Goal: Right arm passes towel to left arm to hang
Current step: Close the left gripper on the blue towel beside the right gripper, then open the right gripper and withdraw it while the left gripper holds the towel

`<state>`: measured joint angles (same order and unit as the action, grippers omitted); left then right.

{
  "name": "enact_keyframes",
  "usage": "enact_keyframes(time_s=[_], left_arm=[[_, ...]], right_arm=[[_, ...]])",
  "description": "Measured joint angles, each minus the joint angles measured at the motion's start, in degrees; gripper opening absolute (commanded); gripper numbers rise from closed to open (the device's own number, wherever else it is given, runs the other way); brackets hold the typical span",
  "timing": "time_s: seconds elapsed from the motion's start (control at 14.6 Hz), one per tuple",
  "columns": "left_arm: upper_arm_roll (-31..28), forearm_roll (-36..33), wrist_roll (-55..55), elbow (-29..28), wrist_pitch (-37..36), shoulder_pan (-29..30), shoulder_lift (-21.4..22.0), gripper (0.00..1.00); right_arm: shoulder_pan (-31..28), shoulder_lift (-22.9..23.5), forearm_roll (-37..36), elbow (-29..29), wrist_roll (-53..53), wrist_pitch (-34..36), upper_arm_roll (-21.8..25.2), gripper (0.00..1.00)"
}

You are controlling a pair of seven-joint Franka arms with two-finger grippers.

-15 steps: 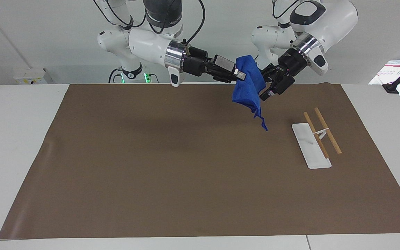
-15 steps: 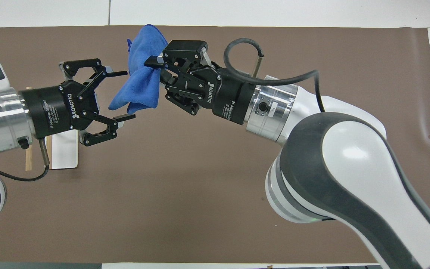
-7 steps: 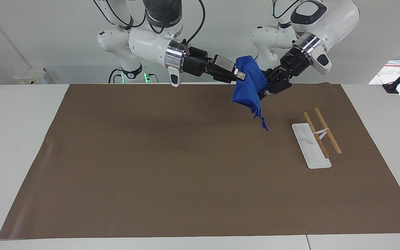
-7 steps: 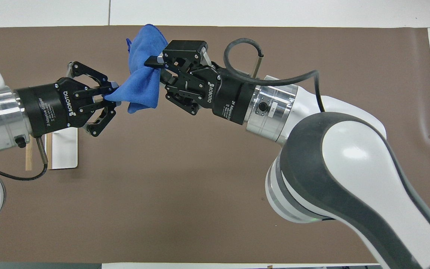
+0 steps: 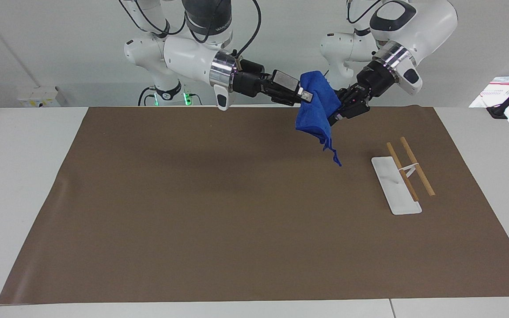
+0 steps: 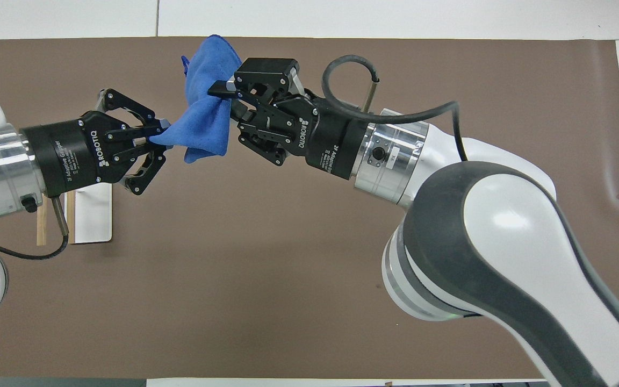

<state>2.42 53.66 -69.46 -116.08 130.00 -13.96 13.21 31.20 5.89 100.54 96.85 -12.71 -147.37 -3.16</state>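
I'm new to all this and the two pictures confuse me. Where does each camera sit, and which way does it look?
Facing view: high across the table, looking at the robots; both arms show in part, right gripper and left gripper on the towel.
Overhead view: high above the robots' end, looking steeply down; forearms enter from the bottom corners.
Shared: the towel, both grippers, the rack, the brown mat, half a turn apart.

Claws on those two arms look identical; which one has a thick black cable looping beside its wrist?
The right claw, gripping the towel. The left claw, pinching the towel's other edge, trails only a thin cable.
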Motion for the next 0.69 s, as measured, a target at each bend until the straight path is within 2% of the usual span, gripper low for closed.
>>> enact_keyframes(time_s=[0.07,0.14,0.21,0.48,0.69], left_arm=[[0.0,0.0,0.0,0.0,0.0,0.0,0.0,0.00],[0.0,0.0,0.0,0.0,0.0,0.0,0.0,0.00],[0.0,0.0,0.0,0.0,0.1,0.0,0.0,0.00],[0.0,0.0,0.0,0.0,0.1,0.0,0.0,0.00],[0.0,0.0,0.0,0.0,0.1,0.0,0.0,0.00]], right_arm=[[0.0,0.0,0.0,0.0,0.0,0.0,0.0,0.00],[0.0,0.0,0.0,0.0,0.0,-0.1,0.0,0.39],[0.0,0.0,0.0,0.0,0.0,-0.4,0.0,0.99],[2.0,-0.1,0.0,0.0,0.2,-6.7,0.0,1.00],[3.2,-0.2,0.0,0.0,0.2,-8.2,0.0,1.00]])
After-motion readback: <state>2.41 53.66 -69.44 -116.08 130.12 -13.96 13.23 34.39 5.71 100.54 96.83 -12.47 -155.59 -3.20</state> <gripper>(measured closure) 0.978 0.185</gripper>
